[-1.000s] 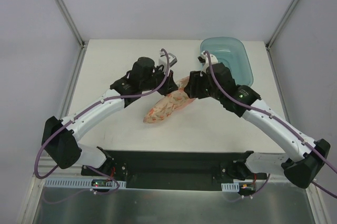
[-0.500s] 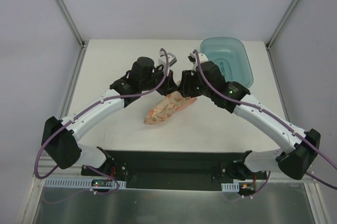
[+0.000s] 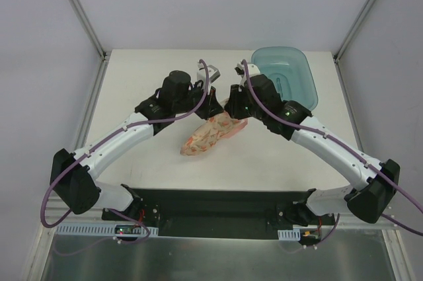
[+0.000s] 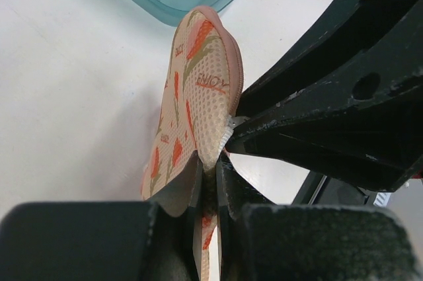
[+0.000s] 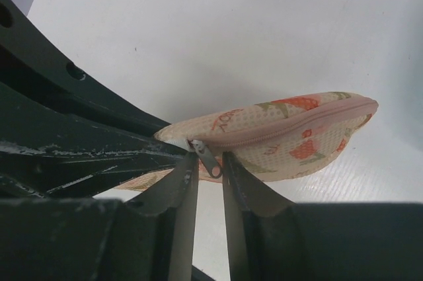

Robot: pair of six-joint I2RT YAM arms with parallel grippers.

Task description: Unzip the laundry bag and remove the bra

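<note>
Laundry bag [image 3: 206, 134] edge pinched in left fingers [image 4: 180, 192], its zip pull [image 5: 207, 157] between slightly spread right fingers [image 5: 177, 192]

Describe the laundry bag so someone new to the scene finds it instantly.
On the white table, look at the middle, where the left pincer and right pincer meet, left of the teal basin. The laundry bag is the soft rounded mesh pouch there. Only it is peach-orange with reddish print and a pink zip.
</note>
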